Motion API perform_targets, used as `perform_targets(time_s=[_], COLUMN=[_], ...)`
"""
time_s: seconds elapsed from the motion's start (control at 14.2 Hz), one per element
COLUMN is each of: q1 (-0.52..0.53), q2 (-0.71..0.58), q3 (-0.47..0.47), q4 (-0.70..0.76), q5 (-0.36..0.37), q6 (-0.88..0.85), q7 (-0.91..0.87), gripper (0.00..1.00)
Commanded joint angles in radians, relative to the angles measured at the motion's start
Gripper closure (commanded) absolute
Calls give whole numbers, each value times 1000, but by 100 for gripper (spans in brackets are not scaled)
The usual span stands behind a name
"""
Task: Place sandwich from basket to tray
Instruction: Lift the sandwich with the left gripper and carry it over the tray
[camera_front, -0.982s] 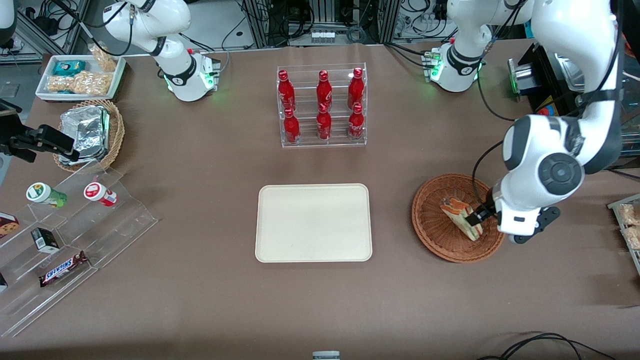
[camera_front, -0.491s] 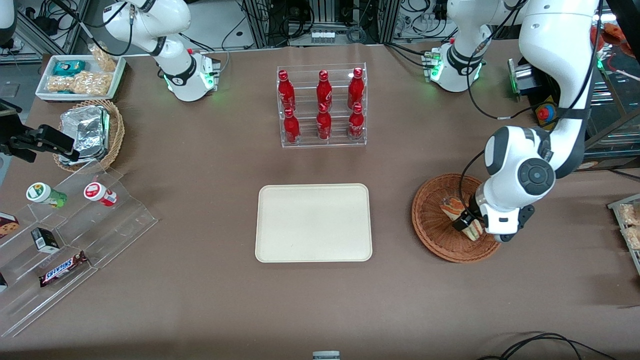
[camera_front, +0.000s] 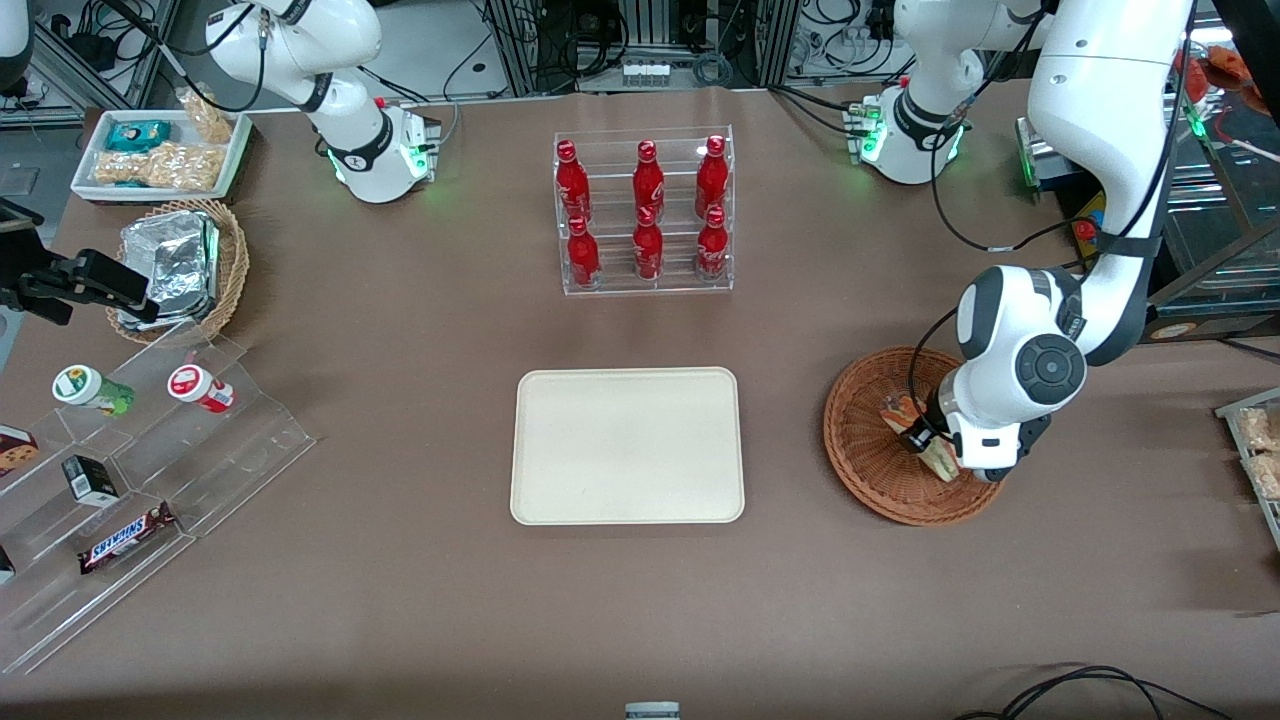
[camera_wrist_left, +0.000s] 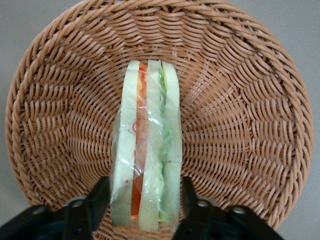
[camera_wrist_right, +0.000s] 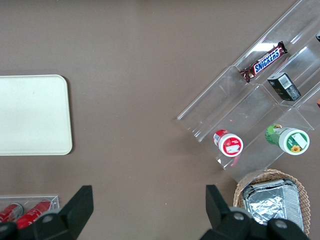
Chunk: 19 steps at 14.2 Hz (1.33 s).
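Gripper (camera_front: 932, 447): lowered into the basket at right of the front frame; fingers (camera_wrist_left: 98, 196) closed against both bread faces of the sandwich.
Sandwich (camera_wrist_left: 146, 165): held on edge inside the basket (camera_wrist_left: 240, 125).
Tray (camera_front: 627, 446): seen at frame centre, nothing on it.

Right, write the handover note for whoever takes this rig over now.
Gripper: down in the basket, jaws standing on either side of the sandwich; whether they grip it cannot be told.
Sandwich: in the basket, standing on edge.
Tray: bare, lying toward the parked arm's end of the table from the basket.
Done: the approach to the sandwich.
Left: confirm the grip, lift the sandwich out, carry it to the tray, set it down and let go.
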Motion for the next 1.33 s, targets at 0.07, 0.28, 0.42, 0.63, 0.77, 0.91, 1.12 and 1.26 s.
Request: perform_targets(time_s=[0.07, 0.28, 0.42, 0.63, 0.77, 0.91, 1.12, 1.26], q1=[-8, -20, -69, -171, -249, -335, -372, -421], q2=[4, 1, -1, 13, 98, 212, 342, 401], q3=[8, 7, 7, 7, 5, 5, -51, -70], q4=[93, 213, 256, 282, 401, 548, 704, 768], q5=[1, -6, -9, 1, 1, -5, -18, -14], q6=[-120, -278, -303, -285, -275, -277, -242, -185], q7=[-13, -25, -26, 48, 168, 272, 247, 218], gripper=[96, 95, 96, 95, 92, 88, 94, 97])
